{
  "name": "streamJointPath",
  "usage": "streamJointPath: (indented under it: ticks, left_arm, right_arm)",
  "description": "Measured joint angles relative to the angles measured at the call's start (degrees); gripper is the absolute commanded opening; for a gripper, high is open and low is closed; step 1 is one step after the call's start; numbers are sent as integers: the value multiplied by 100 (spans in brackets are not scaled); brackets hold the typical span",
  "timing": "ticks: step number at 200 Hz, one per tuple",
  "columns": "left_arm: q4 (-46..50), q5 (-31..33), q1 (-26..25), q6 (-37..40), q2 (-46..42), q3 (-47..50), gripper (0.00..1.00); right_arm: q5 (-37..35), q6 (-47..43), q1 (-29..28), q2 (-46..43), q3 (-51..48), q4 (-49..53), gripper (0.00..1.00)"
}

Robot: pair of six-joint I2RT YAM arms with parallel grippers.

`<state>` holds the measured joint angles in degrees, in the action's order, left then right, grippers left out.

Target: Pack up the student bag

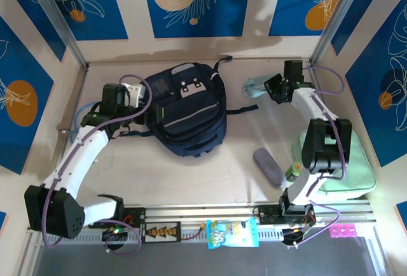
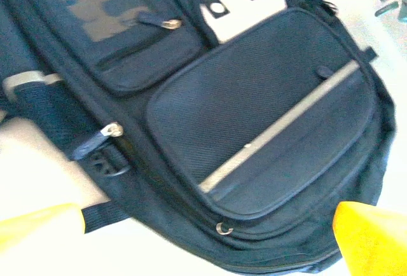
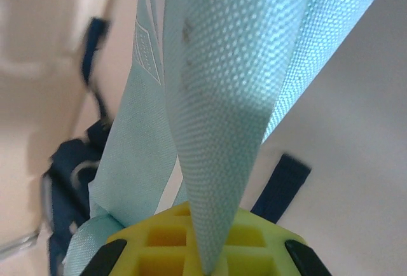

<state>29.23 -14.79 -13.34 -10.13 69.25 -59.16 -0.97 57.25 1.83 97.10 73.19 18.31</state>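
student bag (image 1: 187, 114) lies flat on the worktop (image 1: 222, 177), pockets up, long axis far-to-near, patch end far. left gripper (image 1: 137, 95) is just off the bag's left flank, jaws wide open and empty. right gripper (image 1: 270, 88) is apart from the bag's right side, jaws clamped on a mint fabric piece (image 3: 216, 98). left arm is nearer; the right's load likely goes leftward to the bag.

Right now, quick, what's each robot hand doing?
Left gripper: open, over the backpack, holding nothing.
Right gripper: closed on a pale green cloth.
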Motion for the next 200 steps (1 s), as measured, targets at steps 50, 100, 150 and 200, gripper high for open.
streamJointPath:
  ticks: [50,100,150,200]
  left_arm:
    - [-20,413,-1596,699,796,-476,100]
    - [249,769,-2291,2009,2205,-1412,93]
    - [988,1279,-2291,2889,3574,-2439,75]
    - [1209,1593,-2310,3348,3858,-2706,46]
  right_arm:
    - [522,-433,-28,-1460,-1115,-50,0]
    - [922,-625,-44,-2450,-1753,227,0]
    - [1294,-863,-31,-3150,-2175,367,0]
    - [1453,-903,-9,-3248,-2527,402,0]
